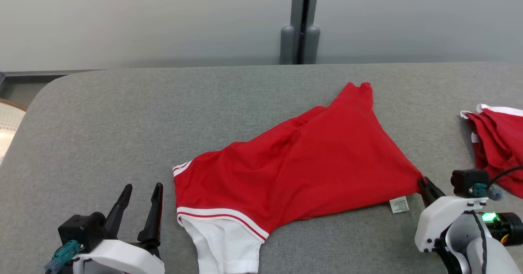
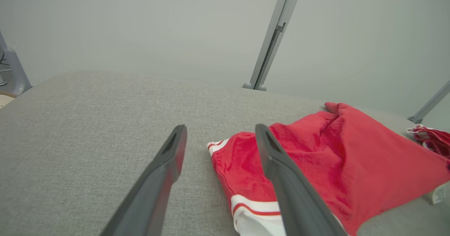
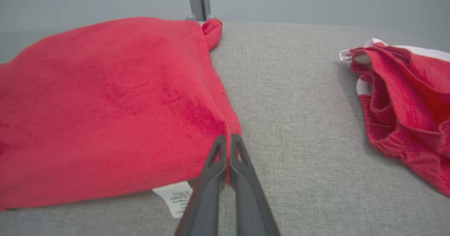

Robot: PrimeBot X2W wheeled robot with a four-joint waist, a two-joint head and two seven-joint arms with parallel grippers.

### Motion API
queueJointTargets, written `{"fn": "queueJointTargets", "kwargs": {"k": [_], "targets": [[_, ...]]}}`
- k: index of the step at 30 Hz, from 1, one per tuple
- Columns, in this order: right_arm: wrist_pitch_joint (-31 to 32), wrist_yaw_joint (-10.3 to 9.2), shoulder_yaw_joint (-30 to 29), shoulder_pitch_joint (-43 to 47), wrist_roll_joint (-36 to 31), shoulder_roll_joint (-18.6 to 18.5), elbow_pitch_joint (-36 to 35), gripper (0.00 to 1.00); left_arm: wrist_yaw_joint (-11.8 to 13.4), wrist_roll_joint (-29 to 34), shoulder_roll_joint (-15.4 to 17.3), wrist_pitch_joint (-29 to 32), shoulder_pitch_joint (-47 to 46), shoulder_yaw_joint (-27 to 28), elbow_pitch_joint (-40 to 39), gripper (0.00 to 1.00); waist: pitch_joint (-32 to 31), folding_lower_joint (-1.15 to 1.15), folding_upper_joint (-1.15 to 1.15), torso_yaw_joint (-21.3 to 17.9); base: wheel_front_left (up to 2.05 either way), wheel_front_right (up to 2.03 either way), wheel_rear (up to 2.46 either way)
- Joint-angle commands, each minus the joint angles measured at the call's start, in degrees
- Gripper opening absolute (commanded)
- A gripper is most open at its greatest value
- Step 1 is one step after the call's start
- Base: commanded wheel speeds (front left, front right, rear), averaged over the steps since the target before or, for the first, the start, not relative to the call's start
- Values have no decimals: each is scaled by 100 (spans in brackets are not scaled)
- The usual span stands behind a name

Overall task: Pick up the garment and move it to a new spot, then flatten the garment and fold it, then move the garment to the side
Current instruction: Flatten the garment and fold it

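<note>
The garment [image 1: 302, 163], red with white trim, lies on the grey table [image 1: 122, 114] at the centre of the head view. It is spread loosely and runs from its white-banded end at 7 o'clock to a narrow red tip at 1 o'clock. Creases cross its upper half. The white-banded end reaches the bottom edge of that view, with plain white cloth below the bands.

The right gripper [image 1: 423, 181] sits at 4 o'clock. Its jaws are closed on the garment's red corner. In the right wrist view the two fingers [image 3: 211, 179] meet with a thin fold of red cloth pinched between their tips. A white label [image 1: 399, 205] hangs from the hem at 8 o'clock of that corner, lying on the table.

The left gripper [image 1: 143, 188] is at 8 o'clock, jaws wide open and holding nothing. It is just beside the garment's banded edge, at that edge's 9 o'clock. In the left wrist view its right finger [image 2: 281, 172] overlaps the red cloth but does not touch it.

A second red pile [image 1: 498, 143], also white-trimmed and bunched, lies at 3 o'clock, apart from the garment. A grey post [image 1: 300, 21] stands behind the table at 12 o'clock.
</note>
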Motion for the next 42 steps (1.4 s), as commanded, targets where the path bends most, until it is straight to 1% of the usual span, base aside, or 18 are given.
{"fn": "queueJointTargets", "kwargs": {"k": [1, 4, 5, 6, 7, 10, 14, 17, 21, 25, 30, 35, 42], "targets": [[104, -2, 8, 147, 49, -76, -139, 0, 26, -18, 15, -29, 14, 11, 7, 100, -53, 0, 0, -168, 0, 0, 0], [433, -2, 2, 463, 102, -136, -524, 0, 46, -25, 15, -30, 27, 6, 18, 100, -58, 0, 0, -322, 0, 0, 0], [525, -2, -11, 560, 100, -137, -626, 20, 48, -28, 18, -31, 32, 4, 23, 100, -64, 0, 0, -364, 0, 0, 0], [604, -2, -9, 646, 94, -137, -719, 47, 46, -31, 28, -27, 37, 7, 29, 100, -70, 0, 0, -398, 0, 0, 0], [656, -2, -19, 706, 112, -127, -796, 100, 43, -32, 36, -21, 32, 6, 32, 100, -71, 0, 0, -422, 0, 0, 0], [746, -2, -41, 846, 138, -75, -989, 100, 52, -42, 59, -10, 10, 8, 38, 100, -93, 0, 0, -474, 0, 0, 0], [389, -2, -128, 942, 138, 28, -1375, 100, 76, -25, 107, -67, 30, 39, 4, 100, -145, 0, 0, -507, 0, 0, 0], [-48, -2, -115, 949, 165, 122, -1648, 100, 91, -37, 131, -100, 81, 58, -20, 100, -187, 0, 0, -511, 0, 0, 0], [-826, -2, -94, 906, 149, 222, -1825, 100, 111, -13, 143, -176, 110, 90, -75, 100, -258, 0, 0, -471, 0, 0, 0], [-1553, -2, -71, 899, 141, 323, -1859, 100, 148, 5, 148, -277, 146, 140, -149, 100, -339, 0, 0, -417, 0, 0, 0], [-2199, -2, -169, 918, 66, 376, -1823, 100, 242, 135, 159, -509, 203, 327, -361, 100, -431, 0, 0, -374, 0, 0, 0], [-2369, -2, -390, 941, -31, 406, -1925, 100, 320, 255, 127, -608, 337, 513, -554, 100, -492, 0, 0, -395, 0, 0, 0], [-2410, -2, -434, 917, -85, 417, -1889, 100, 333, 329, 91, -637, 466, 564, -629, 100, -533, 0, 0, -432, 0, 0, 0]]}}
